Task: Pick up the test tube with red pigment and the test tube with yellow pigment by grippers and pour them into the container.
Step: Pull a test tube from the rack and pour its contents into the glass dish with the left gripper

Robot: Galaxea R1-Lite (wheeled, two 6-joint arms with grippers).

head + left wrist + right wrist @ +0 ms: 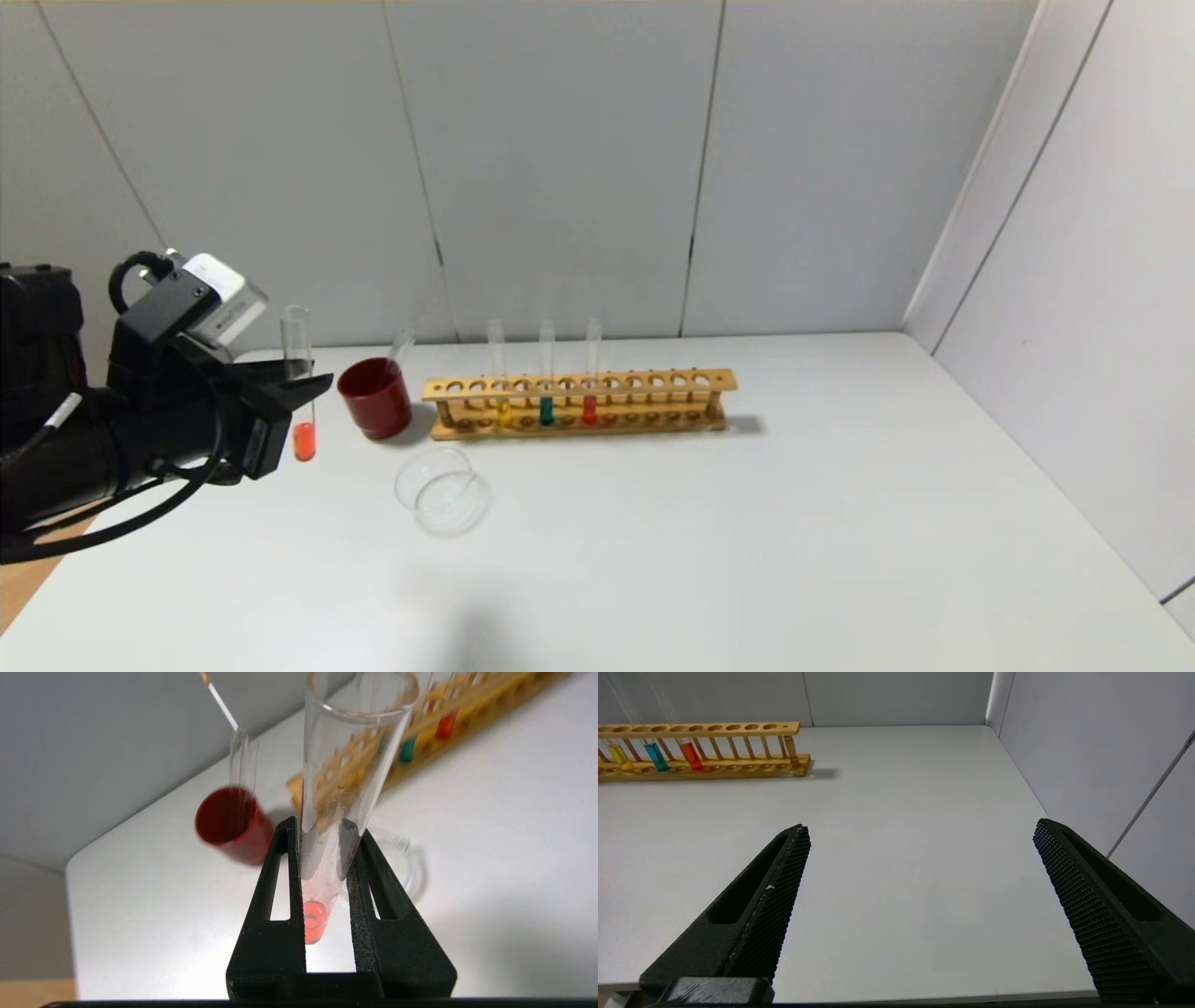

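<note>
My left gripper (301, 392) is shut on the test tube with red pigment (301, 383) and holds it upright above the table, left of the dark red cup. In the left wrist view the jaws (324, 833) clamp the tube (327, 849), coral liquid at its bottom. The test tube with yellow pigment (500, 378) stands in the wooden rack (653, 385); it also shows in the right wrist view (619, 756). The clear glass container (443, 490) sits on the table in front of the cup. My right gripper (920, 830) is open and empty, well above the near right table edge.
The dark red cup (375, 397) holds an empty glass tube (401, 345). The rack also carries a teal-liquid tube (546, 378) and a deeper-red tube (591, 373). Grey walls close in the back and right.
</note>
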